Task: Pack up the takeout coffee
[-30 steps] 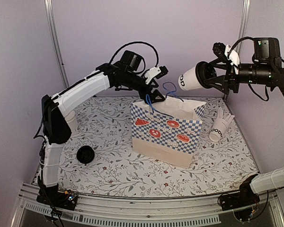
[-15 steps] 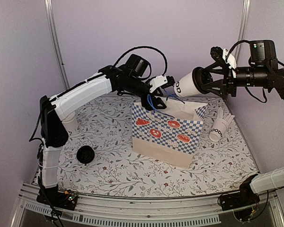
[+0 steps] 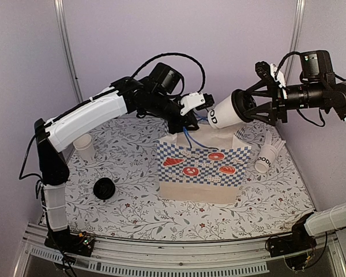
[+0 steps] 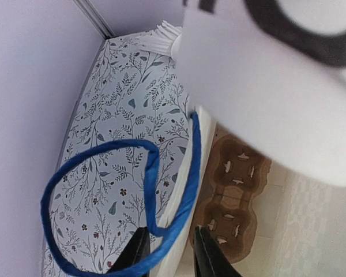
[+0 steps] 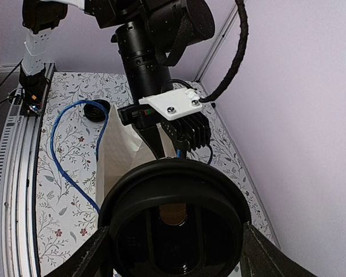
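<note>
**Right arm.** We found the right claw (image 3: 241, 107) clamped across the lid end of the takeout coffee (image 3: 224, 111). Its black lid (image 5: 173, 222) faced back into the wrist camera. The cup lay nearly on its side in the air with its base leading, just above the mouth of the checkered paper bag (image 3: 199, 168) and not yet inside it. We judged this hold was chosen so the narrow base could enter first while the fingers stayed outside the rim.

**Left arm.** The left claw (image 4: 170, 254) was closing on the blue handle (image 4: 106, 151) at the bag's far edge. We took the coming grip on that handle to be meant to hold the mouth open and the bag steady for the cup.

**Bag interior.** A brown shape at the bottom (image 4: 233, 184) appeared to be a moulded cup tray, though the wrist view was too partial to confirm it.

**Surface.** On the floral surface (image 3: 132, 210) stood a plain white cup (image 3: 83, 147), a loose black lid (image 3: 105, 188) and a lettered cup with white sticks (image 3: 267, 156). All three were well apart from the bag's mouth and played no part in the step.

**Assessment.** Insertion was pending. The cup would need righting as it went down.
</note>
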You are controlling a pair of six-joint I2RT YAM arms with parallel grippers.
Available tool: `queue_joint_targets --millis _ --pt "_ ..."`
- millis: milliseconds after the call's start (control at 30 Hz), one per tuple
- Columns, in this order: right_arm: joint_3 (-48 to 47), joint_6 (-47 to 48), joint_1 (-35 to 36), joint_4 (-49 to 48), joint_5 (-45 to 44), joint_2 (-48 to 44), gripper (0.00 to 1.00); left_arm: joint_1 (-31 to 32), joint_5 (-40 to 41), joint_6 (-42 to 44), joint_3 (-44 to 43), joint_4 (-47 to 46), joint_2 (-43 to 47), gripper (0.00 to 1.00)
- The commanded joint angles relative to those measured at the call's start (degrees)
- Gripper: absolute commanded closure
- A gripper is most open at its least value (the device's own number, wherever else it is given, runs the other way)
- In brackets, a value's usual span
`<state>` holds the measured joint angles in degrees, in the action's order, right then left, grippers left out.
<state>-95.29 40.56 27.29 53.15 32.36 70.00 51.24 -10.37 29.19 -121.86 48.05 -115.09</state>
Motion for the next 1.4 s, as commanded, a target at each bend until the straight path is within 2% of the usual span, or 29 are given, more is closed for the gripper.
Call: queue_joint_targets --millis 0,167,333,467,733,900,1200,1267,1367 --pt "-0.4 0.9 -0.2 2.1 4.4 -0.6 0.56 0.4 2.3 -1.2 0.7 2.2 1.5 0.72" --pt "1.0 3.0 0.8 4.2 4.7 -0.5 0.56 0.7 2.1 -3.0 0.6 3.7 1.4 0.76" --pt "1.9 6.3 3.0 6.4 1.5 1.7 0.57 0.6 3.3 -4.6 -0.6 4.5 0.9 0.97" --pt "1.1 8.0 5.0 7.2 -0.4 3.7 0.57 0.6 4.1 -6.4 -2.5 4.7 0.5 1.00" --pt "-0.8 9.7 10.5 8.5 -7.7 8.0 0.58 3.0 4.5 -12.2 -7.5 6.5 0.7 1.00" --pt "-0.7 10.5 14.3 10.2 -12.8 10.0 0.58 5.3 4.5 -15.1 -6.5 8.3 0.9 1.00" --pt "1.5 10.8 22.3 14.4 -23.2 9.8 0.60 5.6 3.6 -21.7 -5.1 9.7 1.6 1.00" --pt "2.2 10.7 23.6 15.0 -24.9 9.2 0.60 5.8 3.0 -22.4 -4.7 9.5 2.6 0.88" --pt "3.3 11.2 24.5 15.3 -26.7 8.0 0.61 6.0 2.3 -23.2 -4.4 8.4 4.1 0.62"
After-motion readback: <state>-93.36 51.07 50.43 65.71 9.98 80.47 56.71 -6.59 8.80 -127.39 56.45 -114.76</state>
